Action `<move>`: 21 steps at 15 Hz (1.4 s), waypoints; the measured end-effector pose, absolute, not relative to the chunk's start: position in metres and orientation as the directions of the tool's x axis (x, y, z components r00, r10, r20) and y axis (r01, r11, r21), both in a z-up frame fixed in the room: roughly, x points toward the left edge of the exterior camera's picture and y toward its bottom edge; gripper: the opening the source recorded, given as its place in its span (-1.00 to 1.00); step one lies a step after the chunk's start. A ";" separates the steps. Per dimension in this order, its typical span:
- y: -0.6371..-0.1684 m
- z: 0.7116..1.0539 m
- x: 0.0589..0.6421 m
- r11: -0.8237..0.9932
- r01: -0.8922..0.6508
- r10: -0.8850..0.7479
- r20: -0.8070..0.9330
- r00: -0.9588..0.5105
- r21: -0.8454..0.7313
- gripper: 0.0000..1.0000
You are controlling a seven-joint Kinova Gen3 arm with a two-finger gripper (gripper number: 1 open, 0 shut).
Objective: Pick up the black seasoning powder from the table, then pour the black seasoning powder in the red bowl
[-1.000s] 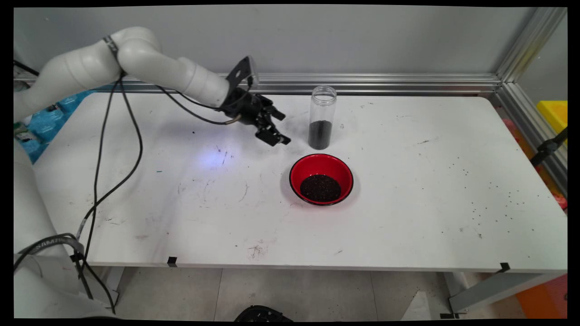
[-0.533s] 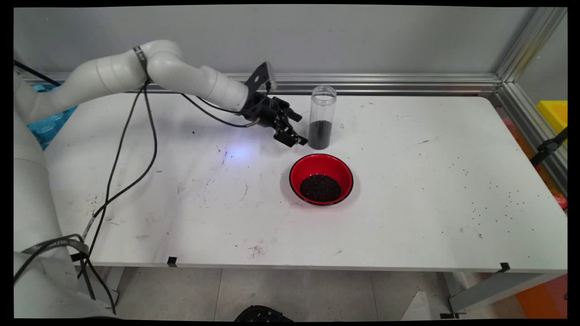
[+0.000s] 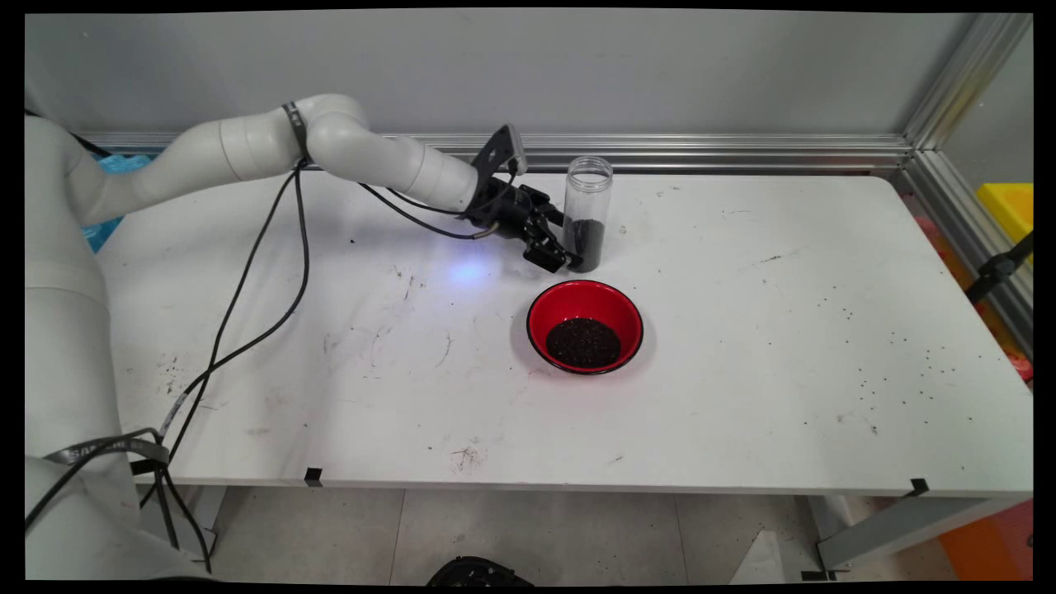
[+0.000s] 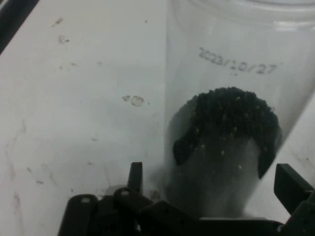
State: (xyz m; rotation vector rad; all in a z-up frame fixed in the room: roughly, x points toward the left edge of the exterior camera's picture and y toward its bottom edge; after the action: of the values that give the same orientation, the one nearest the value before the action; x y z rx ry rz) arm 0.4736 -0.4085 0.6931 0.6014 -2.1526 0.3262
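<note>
1. We are looking at the hand [image 3: 566, 261] reaching in low from the left, level with the lower part of a clear jar [image 3: 587, 210] near the far edge of the table [image 3: 742, 330].
2. We are seeing the hand spread wide. In the hand view its fingers [image 4: 135, 173] are standing one on each side of the jar. The right one is just beside the wall and the left one is clearly apart from it.
3. We are judging that nothing is being gripped. The jar is standing upright on the table and is not lifted or tilted.
4. We are finding the jar tall, narrow and lidless, with dark grains [image 3: 584, 243] filling roughly its lower third. A printed date stamp [image 4: 236, 62] is showing on the clear wall above them.
5. We are noting a red bowl [image 3: 540, 309] with a black rim just in front of the jar, apart from it. A heap of the same dark grains is lying in its bottom.
6. We are also spotting stray dark specks scattered over the right part of the table, well apart from the hand.
</note>
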 end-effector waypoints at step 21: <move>-0.419 0.692 0.468 0.855 -0.518 -0.298 0.812 -0.502 -0.006 -1.00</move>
State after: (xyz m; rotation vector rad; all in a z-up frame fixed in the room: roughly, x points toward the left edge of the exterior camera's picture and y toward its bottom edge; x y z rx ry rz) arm 0.4679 -0.4187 0.6920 0.5915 -2.1309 0.3112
